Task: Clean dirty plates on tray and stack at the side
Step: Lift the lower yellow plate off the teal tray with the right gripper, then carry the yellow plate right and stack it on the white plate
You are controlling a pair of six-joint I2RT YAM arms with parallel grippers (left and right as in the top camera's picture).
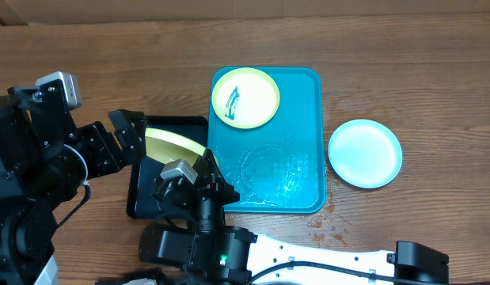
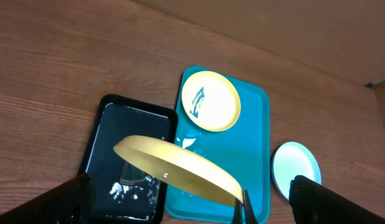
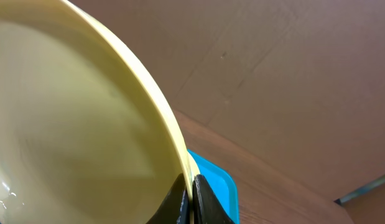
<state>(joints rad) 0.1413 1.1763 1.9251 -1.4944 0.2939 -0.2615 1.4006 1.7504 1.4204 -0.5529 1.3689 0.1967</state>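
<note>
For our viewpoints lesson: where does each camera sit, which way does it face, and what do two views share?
Overhead: above the table, facing down onto the turquoise tray; the left arm and right arm show.
Left wrist: on the left arm, looking down at the held plate; its open fingers show.
Right wrist: beside the right hand, shut on that plate's rim, facing along it.
Shared: overhead and left wrist both show the smeared plate.
</note>
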